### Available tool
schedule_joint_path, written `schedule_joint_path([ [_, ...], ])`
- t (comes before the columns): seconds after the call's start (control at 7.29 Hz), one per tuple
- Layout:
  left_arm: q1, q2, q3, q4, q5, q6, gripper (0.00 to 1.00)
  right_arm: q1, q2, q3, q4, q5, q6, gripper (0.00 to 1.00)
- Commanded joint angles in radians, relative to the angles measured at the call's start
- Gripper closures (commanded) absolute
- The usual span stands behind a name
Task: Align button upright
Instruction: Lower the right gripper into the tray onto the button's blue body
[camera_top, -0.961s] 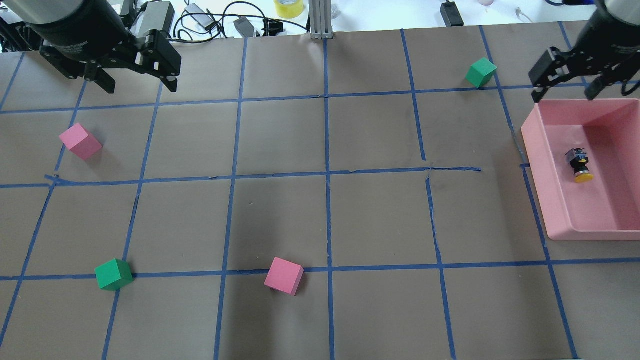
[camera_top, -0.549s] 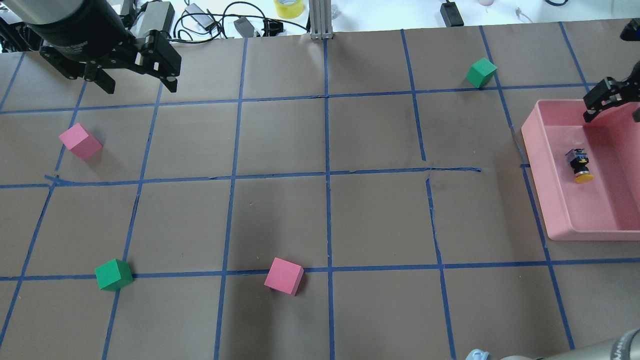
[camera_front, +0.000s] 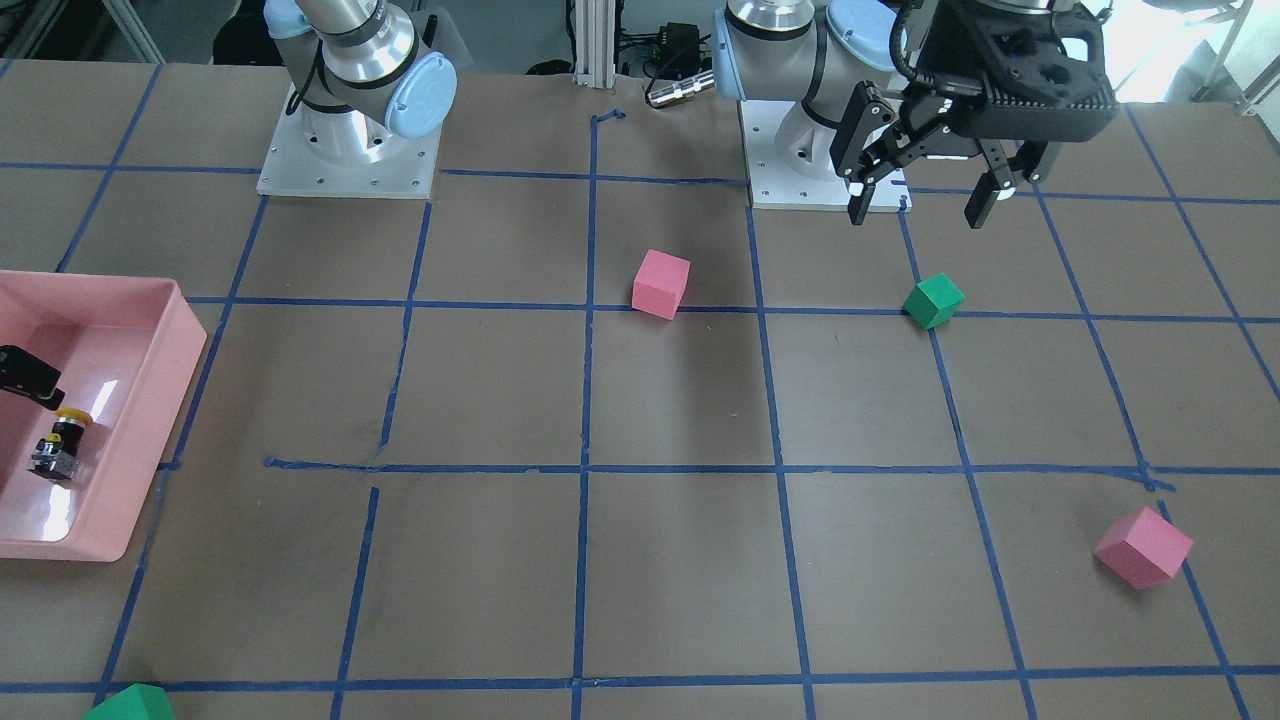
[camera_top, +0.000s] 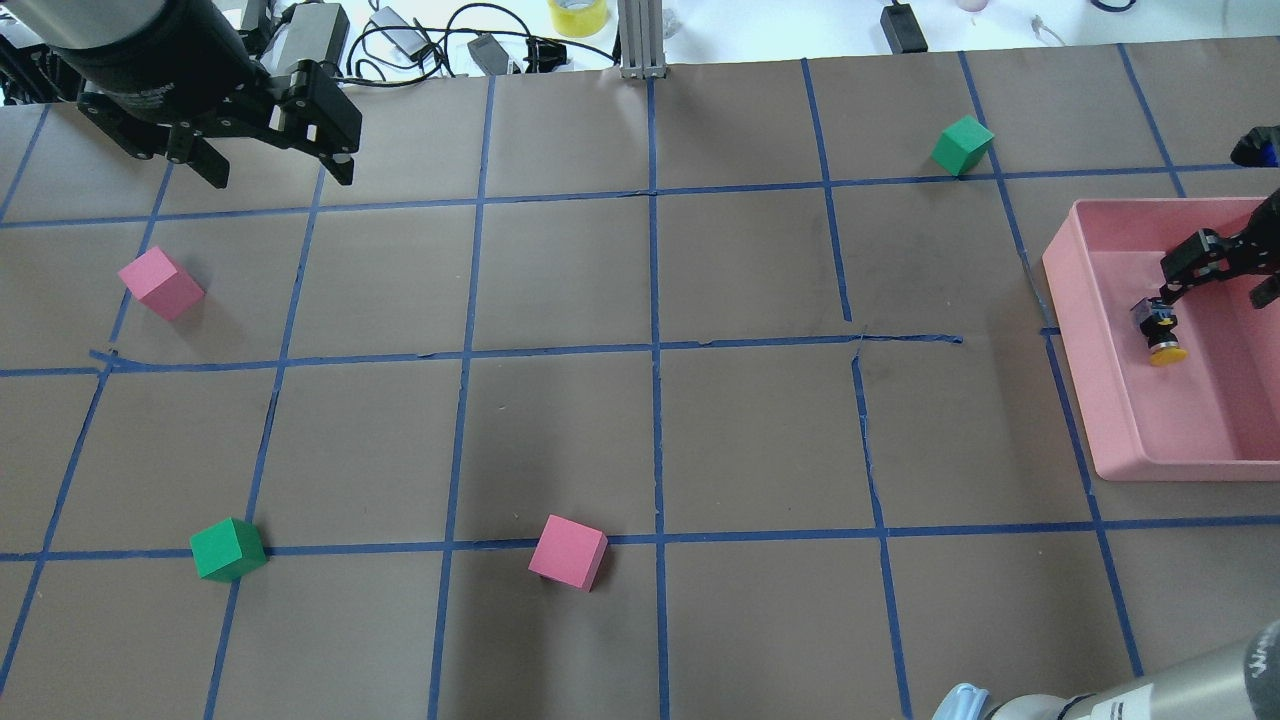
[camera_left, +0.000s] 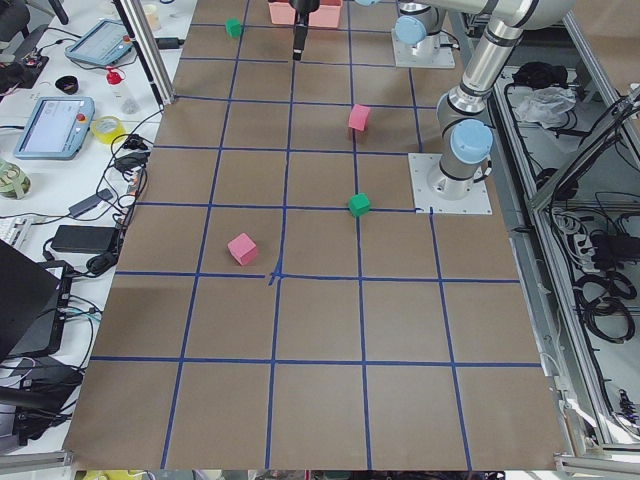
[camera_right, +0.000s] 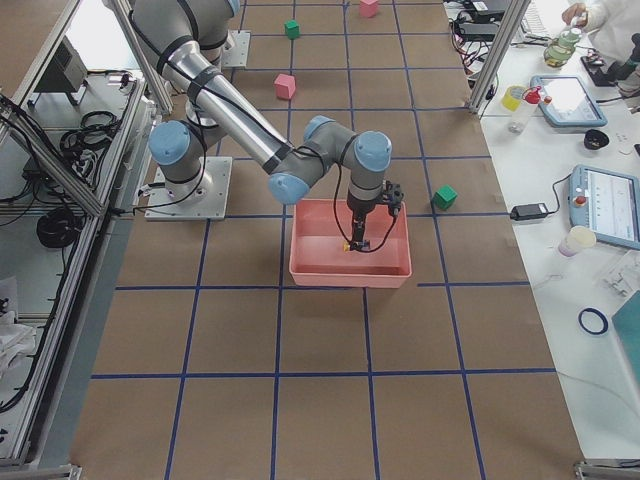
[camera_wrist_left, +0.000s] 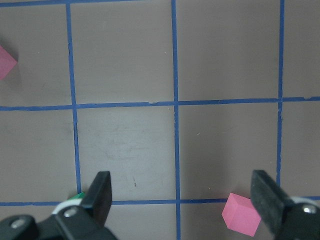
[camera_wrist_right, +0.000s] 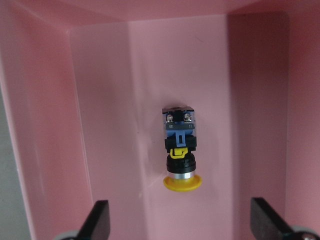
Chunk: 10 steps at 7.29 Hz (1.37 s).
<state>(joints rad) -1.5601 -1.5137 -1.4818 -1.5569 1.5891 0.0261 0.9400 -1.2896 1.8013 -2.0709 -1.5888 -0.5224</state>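
Right wrist-mounted view shows you the button (camera_wrist_right: 182, 152) lying on its side on the floor of the pink tray (camera_wrist_right: 50, 125), yellow cap toward the bottom of the picture. The right fingers (camera_wrist_right: 100, 220) stand released, 1 at each side, touching nothing. The left fingers (camera_wrist_left: 100, 192) hang released over the table (camera_wrist_left: 225, 60). Lettering on the left wrist (camera_top: 140, 95) is too blurred to read.

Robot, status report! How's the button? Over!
Right hand open above button. Button lying sideways in pink bin. Left hand open, far away. Nothing blocking.
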Motion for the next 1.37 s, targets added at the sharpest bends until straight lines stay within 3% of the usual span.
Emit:
schedule_joint_path([
  [0.0,0.000,0.001,0.000,0.000,0.002,0.000,0.00,-0.006,0.001,0.027,-0.023,-0.003,-0.002,0.00],
  [0.41,0.000,0.001,0.000,0.000,0.002,0.000,0.00,-0.007,0.012,0.030,-0.054,0.000,-0.005,0.00],
  [1.24,0.000,0.001,0.000,-0.002,0.002,0.000,0.00,-0.007,0.151,-0.003,-0.181,0.021,0.009,0.00],
])
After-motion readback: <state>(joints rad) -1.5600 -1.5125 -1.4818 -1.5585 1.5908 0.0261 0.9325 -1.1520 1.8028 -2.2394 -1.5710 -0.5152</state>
